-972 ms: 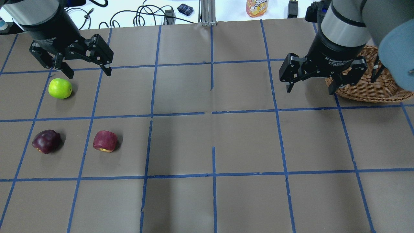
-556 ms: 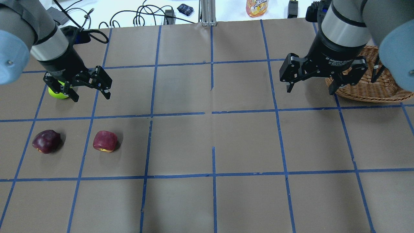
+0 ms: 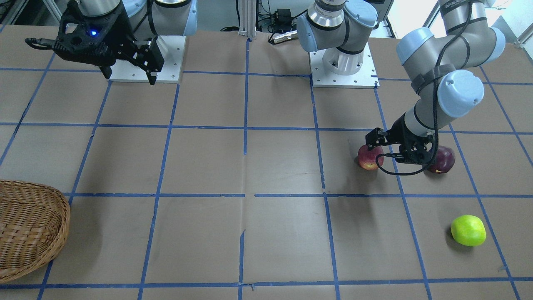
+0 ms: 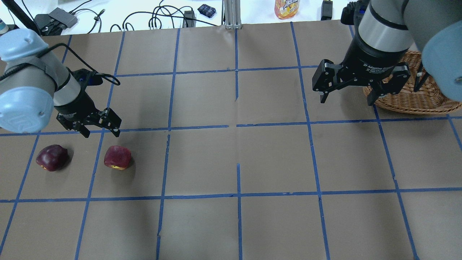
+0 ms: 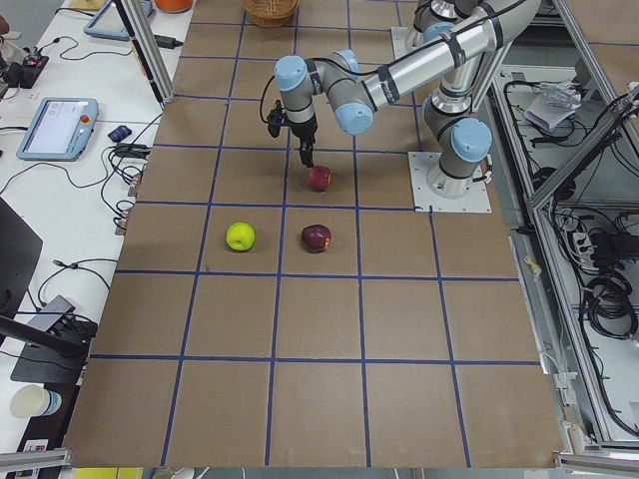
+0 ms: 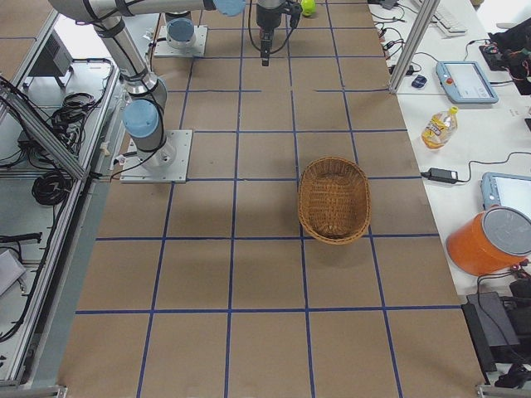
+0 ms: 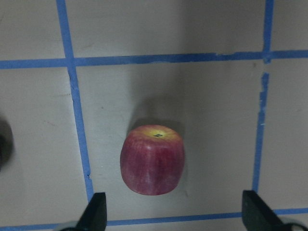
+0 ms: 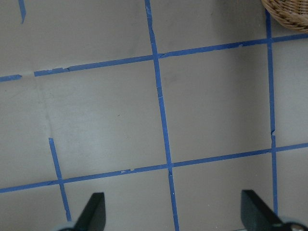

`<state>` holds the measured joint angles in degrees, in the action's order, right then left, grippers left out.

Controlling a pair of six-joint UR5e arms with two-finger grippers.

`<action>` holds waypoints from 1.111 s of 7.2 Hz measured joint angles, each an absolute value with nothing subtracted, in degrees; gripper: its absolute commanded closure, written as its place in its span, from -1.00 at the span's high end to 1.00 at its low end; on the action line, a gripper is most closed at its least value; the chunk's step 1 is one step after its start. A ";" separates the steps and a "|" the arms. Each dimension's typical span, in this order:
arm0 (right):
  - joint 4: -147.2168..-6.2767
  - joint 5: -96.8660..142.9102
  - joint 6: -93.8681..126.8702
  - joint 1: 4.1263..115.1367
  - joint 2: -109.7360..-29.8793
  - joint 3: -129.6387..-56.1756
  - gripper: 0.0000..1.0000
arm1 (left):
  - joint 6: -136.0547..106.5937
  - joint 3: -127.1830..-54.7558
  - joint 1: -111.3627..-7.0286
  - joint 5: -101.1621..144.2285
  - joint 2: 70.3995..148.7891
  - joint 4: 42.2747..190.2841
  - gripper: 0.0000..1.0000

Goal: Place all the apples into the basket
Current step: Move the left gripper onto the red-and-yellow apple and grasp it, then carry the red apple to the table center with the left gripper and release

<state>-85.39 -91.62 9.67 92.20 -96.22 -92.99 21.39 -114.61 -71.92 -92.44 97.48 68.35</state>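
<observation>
The red apple (image 4: 117,157) with a yellowish patch lies on the table's left side and fills the middle of the left wrist view (image 7: 153,160). The dark maroon apple (image 4: 52,157) lies to its left. The lime green apple (image 3: 468,230) lies farther out; my left arm hides it in the overhead view. My left gripper (image 4: 101,134) is open and empty, just above and beyond the red apple. My right gripper (image 4: 345,102) is open and empty, raised beside the wicker basket (image 4: 408,98) at the far right.
Brown paper with a blue tape grid (image 4: 238,126) covers the table. Cables, a juice bottle (image 4: 287,8) and small devices lie on the white bench past the far edge. The arm bases (image 3: 343,68) stand at the robot's side.
My left arm has moved to the left and lower, to just above the red apple. Its jaws stay open. The right arm has not moved.
</observation>
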 measured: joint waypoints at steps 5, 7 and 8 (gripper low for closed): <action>-85.42 -91.61 9.72 92.20 -96.16 -93.03 1.00 | 21.56 -120.06 -71.80 -92.31 103.40 57.83 0.66; -85.30 -91.80 9.75 92.20 -96.15 -93.03 1.00 | 21.83 -120.16 -71.89 -92.24 104.81 53.81 0.19; -85.25 -91.83 9.74 92.20 -96.15 -93.05 1.00 | 21.65 -119.94 -72.15 -92.33 104.58 53.52 0.19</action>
